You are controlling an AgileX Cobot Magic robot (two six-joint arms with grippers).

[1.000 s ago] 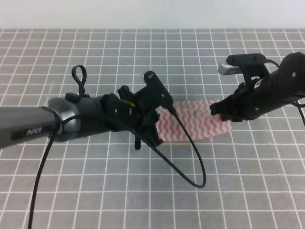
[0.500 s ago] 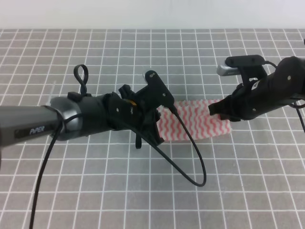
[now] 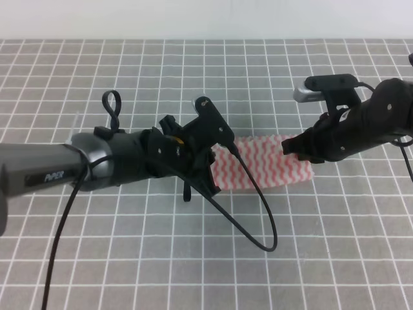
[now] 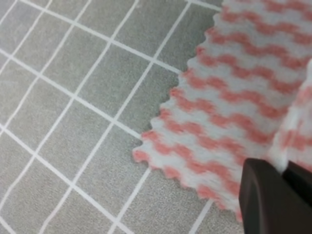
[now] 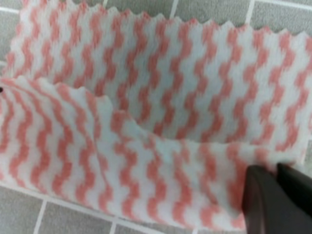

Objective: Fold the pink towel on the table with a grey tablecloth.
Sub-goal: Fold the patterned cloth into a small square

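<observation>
One pink towel [image 3: 268, 163] lies near the middle of the tabletop [image 3: 193, 71], on the one grey tablecloth [image 3: 335, 258] with its grid of thin white lines. Two arms reach in from opposite sides, and each has one hand at an end of the towel. The left hand [image 3: 208, 169] is at the towel's left end; in its wrist view two dark fingertips [image 4: 273, 202] are pressed together on a raised fold of the striped cloth, while the zigzag-cut corner beside them lies flat on the grey cloth. The right hand [image 3: 298, 150] is at the towel's right end; its wrist view shows two dark fingertips [image 5: 273, 200] pinched on the near edge of the towel, which is lifted and curled over the flat layer behind it. Between the two hands the towel stretches as one striped band. One black cable [image 3: 255, 200] loops from the left arm down across the towel's front edge onto the tablecloth.
</observation>
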